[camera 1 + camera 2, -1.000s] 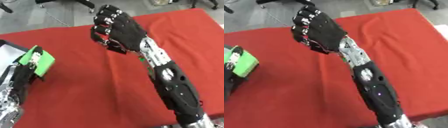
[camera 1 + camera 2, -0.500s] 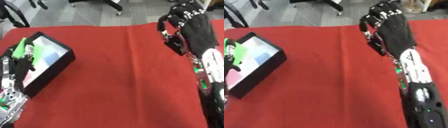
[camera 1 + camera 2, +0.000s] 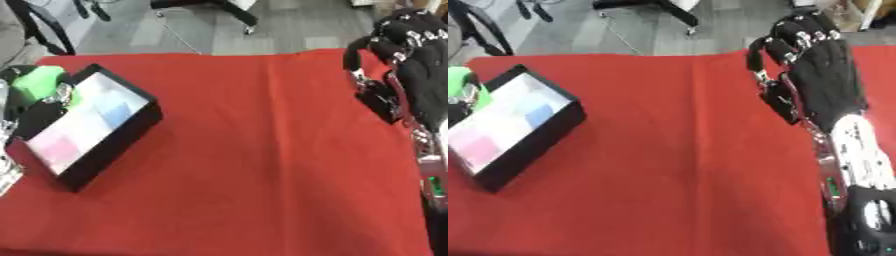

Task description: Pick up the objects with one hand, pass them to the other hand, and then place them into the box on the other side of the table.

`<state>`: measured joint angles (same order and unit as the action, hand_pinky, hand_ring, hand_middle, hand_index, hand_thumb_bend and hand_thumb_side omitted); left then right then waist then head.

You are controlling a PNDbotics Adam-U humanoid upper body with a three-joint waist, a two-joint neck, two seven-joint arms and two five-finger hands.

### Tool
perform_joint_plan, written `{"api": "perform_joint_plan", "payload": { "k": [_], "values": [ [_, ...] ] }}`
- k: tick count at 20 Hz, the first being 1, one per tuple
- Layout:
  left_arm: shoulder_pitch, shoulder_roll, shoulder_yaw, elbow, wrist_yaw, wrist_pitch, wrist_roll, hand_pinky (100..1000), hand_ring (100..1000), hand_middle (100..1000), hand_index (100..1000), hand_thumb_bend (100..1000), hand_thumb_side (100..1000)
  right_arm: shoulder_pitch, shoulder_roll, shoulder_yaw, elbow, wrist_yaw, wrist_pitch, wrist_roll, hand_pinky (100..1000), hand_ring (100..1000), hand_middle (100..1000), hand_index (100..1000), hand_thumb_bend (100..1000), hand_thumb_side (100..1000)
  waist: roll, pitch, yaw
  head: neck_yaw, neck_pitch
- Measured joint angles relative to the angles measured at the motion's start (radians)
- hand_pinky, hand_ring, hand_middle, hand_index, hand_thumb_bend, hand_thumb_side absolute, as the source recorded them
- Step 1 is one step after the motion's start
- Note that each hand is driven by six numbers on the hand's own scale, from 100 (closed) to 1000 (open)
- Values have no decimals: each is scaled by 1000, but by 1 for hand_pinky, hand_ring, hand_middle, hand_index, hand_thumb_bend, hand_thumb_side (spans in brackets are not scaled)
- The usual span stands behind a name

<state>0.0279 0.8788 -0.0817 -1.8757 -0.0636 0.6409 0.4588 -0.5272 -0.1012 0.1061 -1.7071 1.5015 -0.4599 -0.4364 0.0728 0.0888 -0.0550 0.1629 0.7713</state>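
- Clearly the placing step is in hand: the green object (image 3: 37, 82) sits at the far left of the table, just beside the upper left rim of the black box (image 3: 118, 145), and the left hand (image 3: 35, 115) looks to be grasping it, dark fingers showing below the green.
- From where I stand I cannot tell whether the object is over the box's opening or just outside the wall.
- Inside, the box shows pale pink and blue patches; what they are I cannot make out.
- Over on the right, the right hand (image 3: 815, 70) is raised above the red tablecloth (image 3: 254, 165), palm down, fingers relaxed and holding nothing, well apart from the box.
- Next, I judge, the left hand needs to carry the green object inward over the opening and let go.
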Motion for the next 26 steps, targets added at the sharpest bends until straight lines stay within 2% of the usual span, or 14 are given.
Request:
{"api": "perform_joint_plan", "payload": {
  "k": [2, 3, 4, 5, 7, 10, 12, 14, 18, 21, 22, 23, 25, 26],
  "values": [
    [-22, 23, -8, 74, -76, 65, -65, 624, 550, 528, 696, 304, 129, 0, 0, 5, 1, -7, -8, 5, 708, 616, 403, 552, 100, 100, 0, 0, -4, 0, 0],
    [-34, 31, -11, 110, -117, 98, -98, 686, 619, 611, 765, 358, 240, 0, 0, 7, 2, -11, -13, 7, 708, 617, 402, 552, 100, 100, 0, 0, -7, 0, 0],
    [-45, 37, -14, 139, -158, 132, -132, 761, 709, 728, 852, 462, 399, 0, 0, 8, 5, -13, -16, 9, 709, 617, 401, 552, 100, 100, 0, 0, -7, -2, 0],
    [-50, 41, -14, 165, -198, 165, -165, 827, 788, 821, 924, 641, 592, 0, 0, 9, 7, -16, -20, 11, 709, 617, 401, 552, 100, 100, 0, 0, -7, -4, 0],
    [-60, 47, -12, 200, -275, 220, -232, 869, 858, 901, 980, 776, 708, 0, 0, 13, 8, -20, -25, 14, 709, 616, 400, 552, 100, 100, 0, -1, -8, -11, 0],
    [-75, 53, 8, 222, -388, 256, -316, 843, 894, 952, 1000, 855, 781, 0, 0, 13, 10, -23, -28, 17, 710, 615, 398, 549, 100, 100, 3, -4, -6, -20, 0],
    [-85, 54, 31, 221, -445, 262, -332, 808, 901, 968, 1000, 847, 800, 1, 0, 13, 12, -27, -30, 19, 711, 615, 396, 546, 100, 100, 4, -5, -5, -25, 0],
    [-92, 54, 56, 208, -479, 264, -315, 769, 898, 968, 1000, 819, 783, 1, 0, 13, 12, -29, -31, 20, 711, 615, 395, 545, 100, 100, 5, -5, -1, -30, 0],
    [-95, 54, 85, 138, -469, 243, -243, 717, 885, 951, 978, 746, 768, 3, 0, 13, 13, -33, -33, 23, 713, 615, 394, 544, 100, 100, 5, -6, 2, -37, 0],
    [-92, 50, 92, 52, -401, 197, -197, 636, 863, 924, 946, 594, 743, 6, 0, 13, 13, -37, -33, 23, 714, 617, 394, 545, 100, 100, 5, -6, 7, -40, 0],
    [-89, 42, 93, 11, -370, 179, -179, 607, 852, 913, 938, 501, 760, 7, 0, 13, 13, -38, -33, 23, 716, 619, 390, 543, 100, 100, 5, -6, 8, -41, 0],
    [-90, 29, 93, -27, -335, 157, -157, 600, 852, 911, 936, 481, 760, 9, 0, 13, 13, -39, -32, 24, 716, 620, 390, 543, 100, 100, 5, -6, 8, -41, 0],
    [-97, -11, 85, -75, -250, 87, -87, 577, 857, 911, 926, 359, 778, 10, 0, 13, 13, -45, -30, 26, 720, 626, 392, 545, 100, 100, 5, -6, 9, -41, 0],
    [-100, -37, 77, -88, -201, 37, -37, 572, 856, 909, 923, 345, 781, 13, 0, 12, 13, -47, -28, 28, 720, 627, 393, 546, 100, 100, 5, -6, 11, -41, 0]
  ]
}}
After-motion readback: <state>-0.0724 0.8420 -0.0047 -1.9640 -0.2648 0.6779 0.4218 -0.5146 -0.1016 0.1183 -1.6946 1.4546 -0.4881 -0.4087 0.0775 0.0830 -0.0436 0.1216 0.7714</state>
